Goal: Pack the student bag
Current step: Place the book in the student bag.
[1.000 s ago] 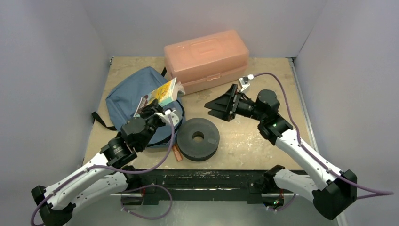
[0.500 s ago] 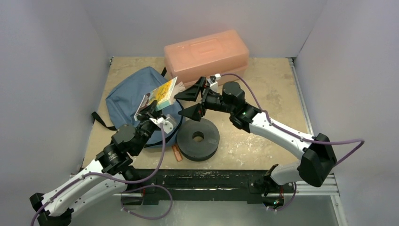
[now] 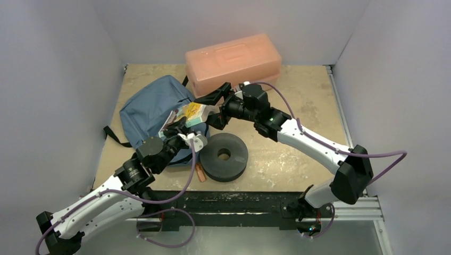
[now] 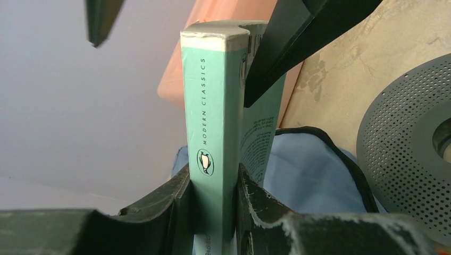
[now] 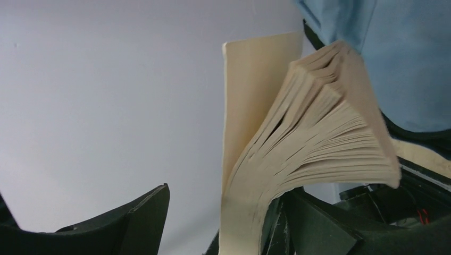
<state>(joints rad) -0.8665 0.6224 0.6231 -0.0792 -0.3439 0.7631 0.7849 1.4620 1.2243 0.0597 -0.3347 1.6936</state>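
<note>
Student bag (image 3: 149,103) lies at left-rear of counter (image 3: 303,159), below the book. My left jaws pinch the paperback (image 4: 213,133) by its spine, held roughly level over the bag's zip edge. My right jaws are spread around its top, one side touching the back cover, the other clear. Risk: pages fan loose, so an off-centre squeeze w/ the right could crease the cover or twist the bk out of my left pinch, dropping it beside the bag.
</note>
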